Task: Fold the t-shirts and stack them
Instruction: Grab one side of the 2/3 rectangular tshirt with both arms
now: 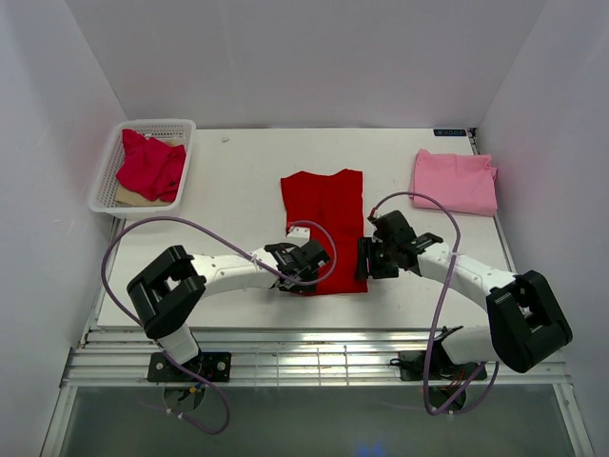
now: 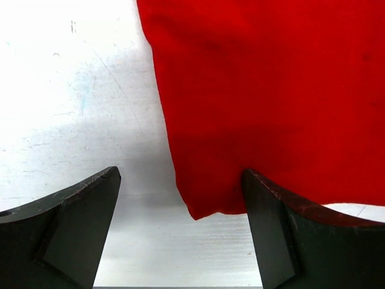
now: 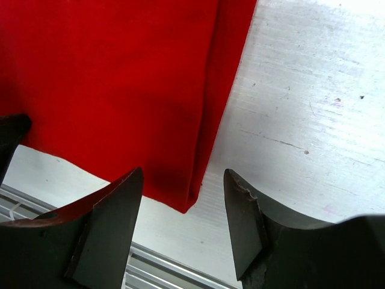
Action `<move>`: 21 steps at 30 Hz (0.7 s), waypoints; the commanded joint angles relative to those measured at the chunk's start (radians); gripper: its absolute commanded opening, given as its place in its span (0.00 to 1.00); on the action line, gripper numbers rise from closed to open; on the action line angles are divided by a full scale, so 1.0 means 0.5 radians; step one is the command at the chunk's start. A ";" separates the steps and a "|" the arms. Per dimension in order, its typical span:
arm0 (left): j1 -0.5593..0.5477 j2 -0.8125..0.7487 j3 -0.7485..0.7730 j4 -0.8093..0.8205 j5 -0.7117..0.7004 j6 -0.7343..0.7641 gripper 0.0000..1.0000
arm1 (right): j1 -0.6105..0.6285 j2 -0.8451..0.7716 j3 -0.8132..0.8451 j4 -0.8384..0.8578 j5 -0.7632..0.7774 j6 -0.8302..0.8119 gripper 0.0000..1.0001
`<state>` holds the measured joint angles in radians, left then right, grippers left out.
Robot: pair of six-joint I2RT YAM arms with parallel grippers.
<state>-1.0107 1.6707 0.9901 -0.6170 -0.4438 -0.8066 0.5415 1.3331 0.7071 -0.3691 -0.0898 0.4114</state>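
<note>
1. Bright red t-shirt lies flat on the table, folded into a long strip. Its near edge is close to the table's near rim, with one gripper at each near corner.
2. Left gripper hangs low over the shirt's near left corner, jaws spread fully wide and pinching nothing. In its wrist view the cloth corner points down into the gap between the fingers. One finger overlaps the red cloth there, but I cannot tell whether it touches.
3. Right gripper sits at the near right corner, jaws partway apart and gripping nothing. The folded corner lies on the table in the gap between its fingers, free of both.
4. Farther back on the right, the pink t-shirt lies folded flat near the table's far right corner, well apart from both arms.
5. At the far left, a white mesh basket holds the crimson t-shirt, crumpled.
</note>
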 commanded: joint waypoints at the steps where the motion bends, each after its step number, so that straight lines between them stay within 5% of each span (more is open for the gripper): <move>1: 0.003 -0.077 -0.056 0.068 0.074 -0.050 0.93 | 0.018 0.024 -0.040 0.091 -0.044 0.042 0.62; 11: 0.003 -0.080 -0.152 0.219 0.182 -0.022 0.85 | 0.046 0.080 -0.156 0.189 -0.121 0.098 0.59; 17: 0.003 -0.065 -0.182 0.173 0.222 -0.059 0.54 | 0.077 0.092 -0.172 0.186 -0.149 0.104 0.52; 18: 0.003 -0.068 -0.188 0.173 0.228 -0.062 0.50 | 0.080 0.092 -0.184 0.186 -0.149 0.107 0.49; 21: 0.003 -0.083 -0.234 0.170 0.256 -0.074 0.33 | 0.098 0.074 -0.205 0.162 -0.143 0.122 0.11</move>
<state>-1.0092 1.6444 0.9203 -0.4847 -0.3565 -0.8402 0.5785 1.3682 0.6289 -0.2783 -0.1539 0.4583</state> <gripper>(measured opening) 0.373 0.227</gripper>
